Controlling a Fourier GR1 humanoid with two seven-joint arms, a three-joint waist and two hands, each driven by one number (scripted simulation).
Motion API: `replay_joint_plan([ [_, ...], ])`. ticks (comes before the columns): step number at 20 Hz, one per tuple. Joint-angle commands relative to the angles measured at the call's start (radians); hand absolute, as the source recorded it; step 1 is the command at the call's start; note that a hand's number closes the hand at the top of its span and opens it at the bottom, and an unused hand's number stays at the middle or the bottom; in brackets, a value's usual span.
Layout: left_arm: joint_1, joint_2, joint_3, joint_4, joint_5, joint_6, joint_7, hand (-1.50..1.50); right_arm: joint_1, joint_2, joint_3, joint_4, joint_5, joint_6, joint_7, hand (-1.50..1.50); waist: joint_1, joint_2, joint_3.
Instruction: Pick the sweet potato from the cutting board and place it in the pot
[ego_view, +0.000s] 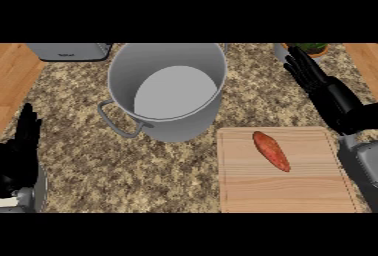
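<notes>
An orange-red sweet potato (271, 150) lies slantwise on the wooden cutting board (295, 190) at the lower right. A tall grey pot (167, 90) with a side handle stands to the board's upper left, nothing inside it. My right hand (325, 90) hovers above and to the right of the sweet potato, fingers straight and pointing away, holding nothing. My left hand (22, 150) rests at the left edge, fingers up and open.
A grey toaster-like appliance (70, 51) sits at the back left. A green item (314, 48) shows at the back right behind my right hand. The speckled stone counter (111, 165) is flanked by wood at both sides.
</notes>
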Motion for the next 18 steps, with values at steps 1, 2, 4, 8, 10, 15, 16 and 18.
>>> replay_joint_plan([
  [1,-0.005,-0.026,-0.057,-0.059,0.001,-0.031,0.028,0.00,0.015,-0.003,-0.012,0.021,-0.003,0.050,-0.046,-1.50,-0.021,0.028,-0.042],
  [2,-0.053,-0.026,-0.084,-0.062,0.043,-0.097,0.066,0.00,-0.001,0.001,0.011,0.083,0.040,0.062,-0.079,-1.50,-0.016,0.034,-0.041],
  [4,-0.060,-0.070,-0.167,-0.088,0.131,-0.224,0.080,0.00,-0.017,-0.019,0.013,0.173,0.078,0.090,-0.133,-1.50,-0.002,0.046,-0.040],
  [8,-0.068,-0.159,-0.265,-0.083,0.187,-0.285,0.096,0.00,0.007,-0.199,0.117,0.288,0.385,-0.049,0.023,-1.50,-0.025,0.070,-0.055],
  [10,-0.034,-0.174,-0.310,-0.102,0.216,-0.334,0.099,0.00,0.021,-0.117,0.161,0.368,0.460,-0.149,0.013,-1.50,0.018,0.060,-0.044],
  [15,-0.049,-0.163,-0.275,-0.037,0.278,-0.406,0.096,0.00,-0.063,-0.069,0.284,0.430,0.631,-0.156,-0.036,-1.50,-0.005,0.038,-0.044],
  [16,-0.054,-0.148,-0.262,-0.067,0.288,-0.404,0.140,0.00,-0.074,-0.095,0.281,0.436,0.634,-0.110,-0.052,-1.50,-0.010,0.034,-0.043],
  [18,-0.012,-0.160,-0.273,-0.107,0.277,-0.386,0.140,0.00,-0.106,-0.123,0.291,0.373,0.650,-0.039,0.036,-1.50,-0.017,0.028,-0.044],
])
